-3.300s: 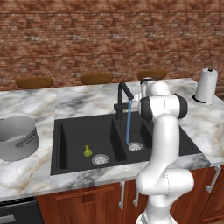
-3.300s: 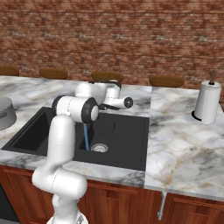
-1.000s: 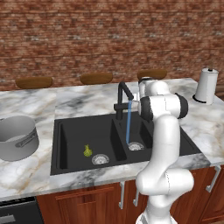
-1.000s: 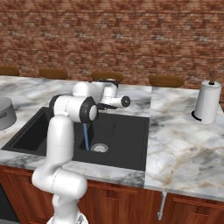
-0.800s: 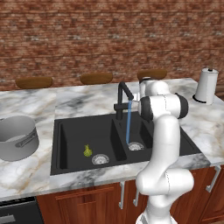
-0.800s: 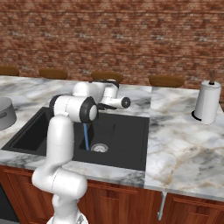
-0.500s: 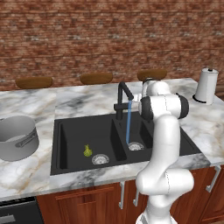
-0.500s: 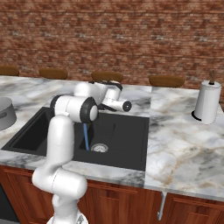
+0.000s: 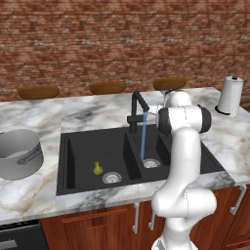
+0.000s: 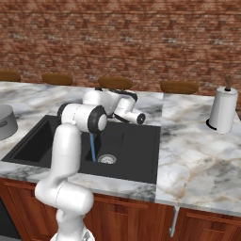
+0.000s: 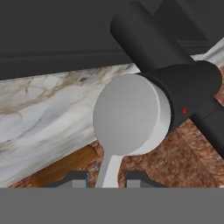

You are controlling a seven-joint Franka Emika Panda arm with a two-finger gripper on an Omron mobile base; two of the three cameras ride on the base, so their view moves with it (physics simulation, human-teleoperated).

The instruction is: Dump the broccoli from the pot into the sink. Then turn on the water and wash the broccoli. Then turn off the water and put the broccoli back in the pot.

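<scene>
Counter (image 9: pixel 39 193) of veined marble runs the full width in front of me, with a brick wall (image 9: pixel 122 44) behind it and brown wooden stool seats lined up behind the back edge. Set into it is the sink (image 9: pixel 80 188), matte black, two basins side by side, each with a round silver drain. My arm rises over the sink's near rim and bends back toward the faucet (image 9: pixel 137 110), a black one standing behind the divider between the basins. A thin blue stream of water (image 9: pixel 143 136) falls from its spout into the smaller basin, landing at that drain.

The pot (image 9: pixel 19 154) sits upright on the counter to the left of the sink, well apart from my arm, with open marble around it. A paper towel roll (image 9: pixel 229 95) stands far off on the other side, near the wall.

The broccoli (image 9: pixel 97 168) lies on the floor of the larger basin, just beside its drain and away from the water stream.

My gripper (image 11: pixel 104 178) is at the faucet's silver lever (image 11: pixel 127 118), seen close in the hand view: the two fingertips (image 11: pixel 74 178) are drawn nearly together with the lever's thin stem between them, not yet closed on it. The black faucet body crowds in close above and to one side of the lever; the marble beneath is bare.
</scene>
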